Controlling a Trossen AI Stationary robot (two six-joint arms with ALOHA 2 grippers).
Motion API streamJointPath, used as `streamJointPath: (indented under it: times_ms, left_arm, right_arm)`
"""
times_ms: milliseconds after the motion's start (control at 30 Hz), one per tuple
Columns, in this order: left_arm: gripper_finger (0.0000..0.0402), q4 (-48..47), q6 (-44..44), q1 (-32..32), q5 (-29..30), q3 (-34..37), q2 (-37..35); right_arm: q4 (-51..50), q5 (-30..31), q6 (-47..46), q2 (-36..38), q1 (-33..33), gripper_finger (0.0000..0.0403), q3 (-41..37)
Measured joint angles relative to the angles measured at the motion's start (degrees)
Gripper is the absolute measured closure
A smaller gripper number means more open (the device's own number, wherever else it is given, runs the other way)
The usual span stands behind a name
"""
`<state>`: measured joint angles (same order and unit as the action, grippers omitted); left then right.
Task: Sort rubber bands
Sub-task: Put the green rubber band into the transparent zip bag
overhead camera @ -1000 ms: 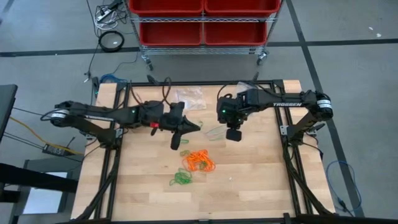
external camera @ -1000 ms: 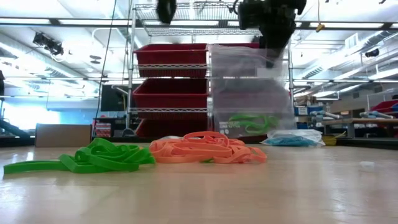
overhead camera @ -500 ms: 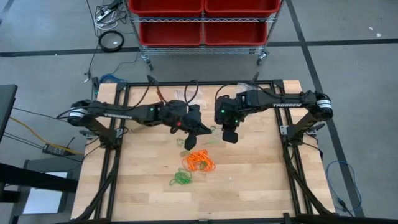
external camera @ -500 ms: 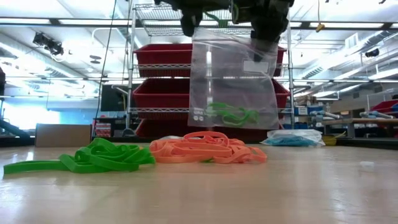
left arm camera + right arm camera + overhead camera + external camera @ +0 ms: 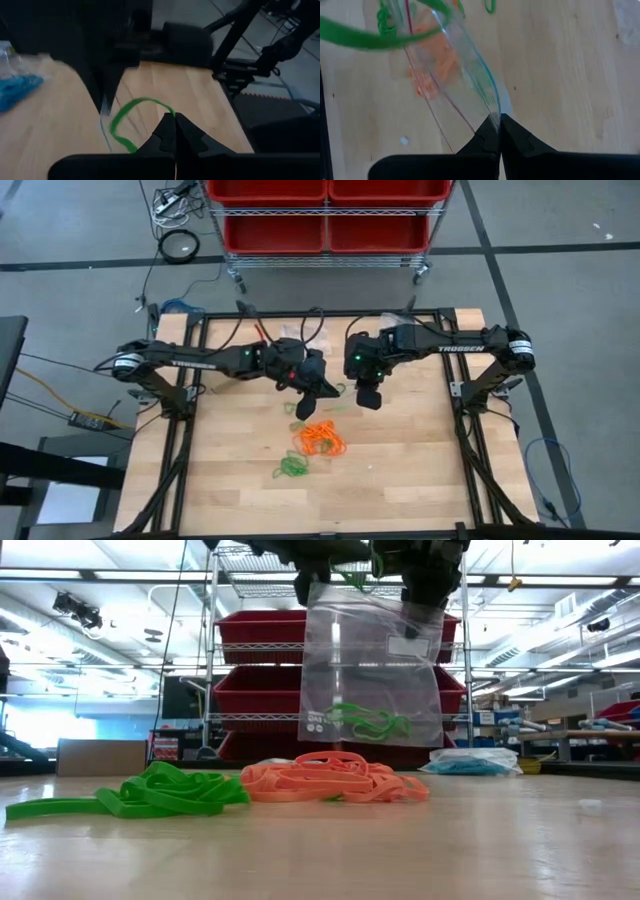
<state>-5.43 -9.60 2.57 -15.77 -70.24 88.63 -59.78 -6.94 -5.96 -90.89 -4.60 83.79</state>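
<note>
While both grippers pinch shut — left gripper (image 5: pixel 322 388) on a green band (image 5: pixel 131 117), right gripper (image 5: pixel 366 394) on the bag (image 5: pixel 370 675).

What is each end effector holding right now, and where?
Right end effector: clear plastic bag, by its top edge. Left end effector: thin green rubber band, at the bag's mouth.

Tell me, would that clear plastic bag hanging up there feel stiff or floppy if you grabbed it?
Probably floppy: the clear plastic bag hangs limp from the right claw, pinched shut on its top edge. Likely very light too, since only a few green rubber bands sit inside, barely sagging it. The film looks smooth, so it may slip from a loose pinch.
</note>
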Motion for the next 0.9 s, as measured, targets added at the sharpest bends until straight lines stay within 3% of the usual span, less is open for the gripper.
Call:
streamJointPath:
  times_ms: [500, 633, 900]
  left_arm:
    - [0.0398, 0.11, -1.14, 0.07, -2.43, -0.02, 3.27]
    - [0.0397, 0.94, -1.16, 0.07, -6.44, 0.0, 3.27]
    - [0.0398, 0.86, -1.55, 0.03, -6.51, 0.0, 3.27]
  right_arm:
    - [0.14, -0.2, -0.28, 0.0, 0.04, 0.0403, 0.0]
    - [0.18, -0.18, -0.28, 0.0, 0.04, 0.0403, 0.0]
    - [0.16, -0.17, -0.28, 0.0, 0.04, 0.0403, 0.0]
